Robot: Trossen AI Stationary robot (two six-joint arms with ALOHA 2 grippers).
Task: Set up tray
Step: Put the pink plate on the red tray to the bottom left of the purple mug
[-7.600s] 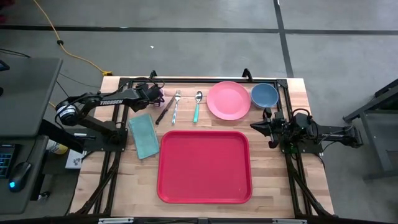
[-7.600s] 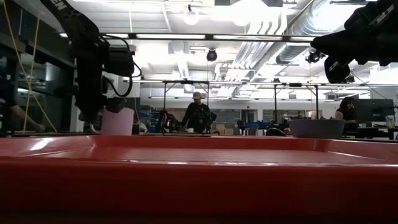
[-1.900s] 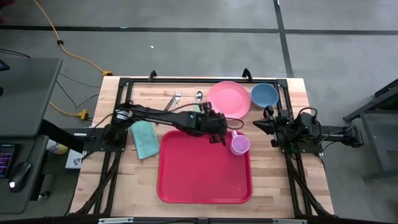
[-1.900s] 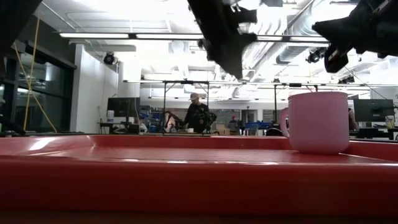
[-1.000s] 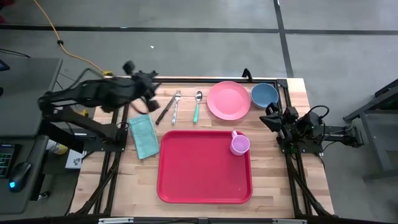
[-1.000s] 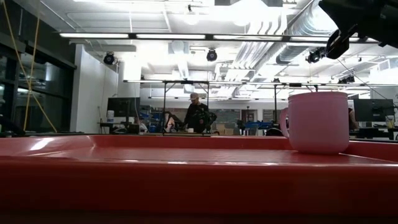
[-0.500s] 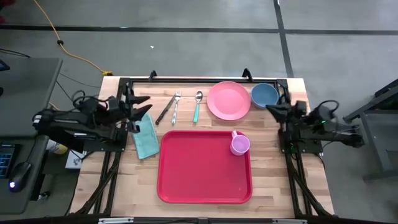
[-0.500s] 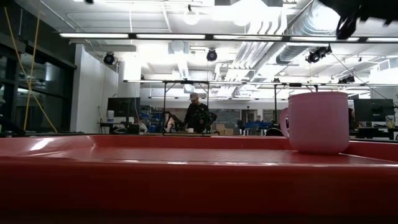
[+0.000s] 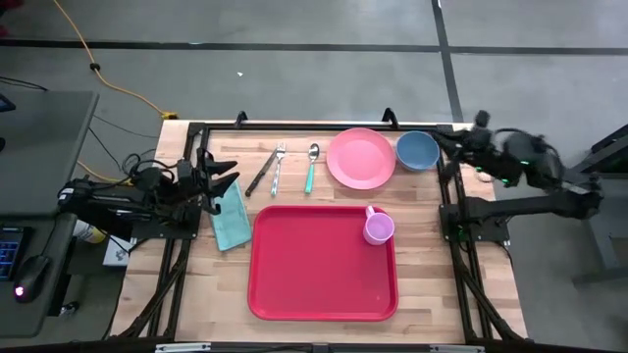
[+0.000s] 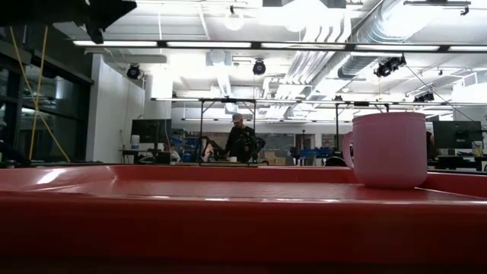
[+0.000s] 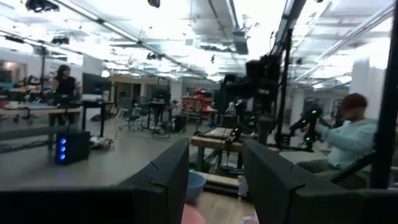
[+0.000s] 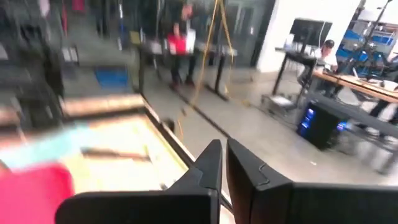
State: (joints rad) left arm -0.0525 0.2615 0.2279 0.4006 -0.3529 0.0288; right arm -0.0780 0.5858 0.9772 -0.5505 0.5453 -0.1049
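Bright ceiling glare; wrist views blurred.

1. One red tray [image 9: 324, 284], the big rectangular one.
2. One pink mug [image 9: 378, 228], sitting in the tray's far right corner.
3. One pink plate [image 9: 360, 158].
4. One blue bowl [image 9: 418, 150] right beside the plate.
5. Three pieces of cutlery lined up: one dark knife-looking thing [image 9: 259, 175], one fork [image 9: 277, 167], one spoon [image 9: 311, 167] with a teal handle.
6. One teal napkin or cloth [image 9: 231, 215], folded.
7. Two robot arms, so two grippers: left gripper [image 9: 224, 175], right gripper [image 9: 446, 135].
8. One wooden table [image 9: 432, 284] under all of it.
9. People in the background: three that I can count, one in the low view [image 10: 240, 142] and two more in the left wrist view [image 11: 64, 87] [image 11: 349, 134], plus some blurry ones I can't count.
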